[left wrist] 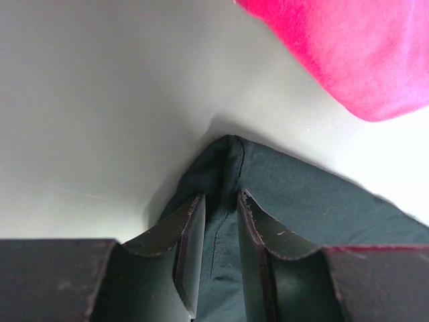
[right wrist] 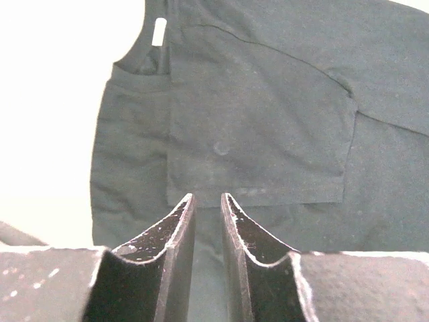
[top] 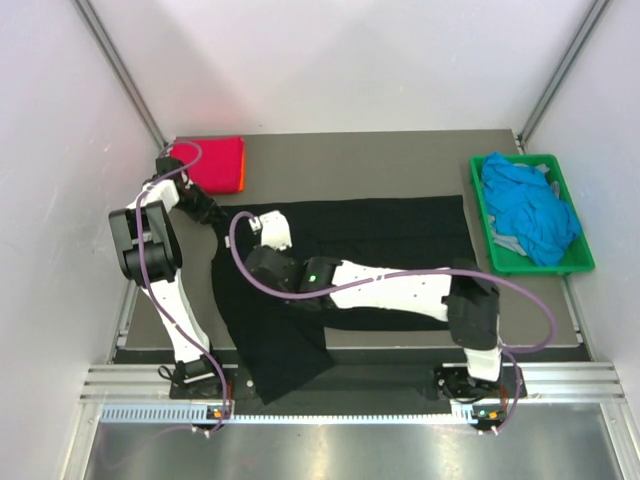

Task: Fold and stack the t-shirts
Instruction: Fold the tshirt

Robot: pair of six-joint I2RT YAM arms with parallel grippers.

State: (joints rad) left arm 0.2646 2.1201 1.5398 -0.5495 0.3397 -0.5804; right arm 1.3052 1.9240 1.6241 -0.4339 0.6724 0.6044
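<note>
Two arms are out over the table (top: pixel 350 165), and I watch them from far away. The big black t-shirt (top: pixel 400 230) lies flat in the middle of the table, and one end of it hangs over the near edge by the arm bases. My left gripper (top: pixel 215 218) is at the far left corner of that shirt. In the left wrist view the left gripper (left wrist: pixel 220 198) has its two fingers close together with a fold of the black t-shirt (left wrist: pixel 301 201) pinched between them, and the corner of the cloth pokes up past the tips. The right arm reaches all the way across the shirt, and my right gripper (top: pixel 262 222) sits near the left one. In its own view the right gripper (right wrist: pixel 208 198) shows a thin gap between the fingers, high over the black t-shirt (right wrist: pixel 268 114). It has no cloth in it. A sleeve is folded in over the body there, and the small white neck label (right wrist: pixel 159 31) shows at the far side. The magenta-red shirt (top: pixel 210 163) lies folded at the far left corner of the table, on top of the orange one (top: pixel 243 175), which only peeks out at the edge. The blue shirts (top: pixel 525 205) are bunched up in the green crate (top: pixel 484 228) on the right.
</note>
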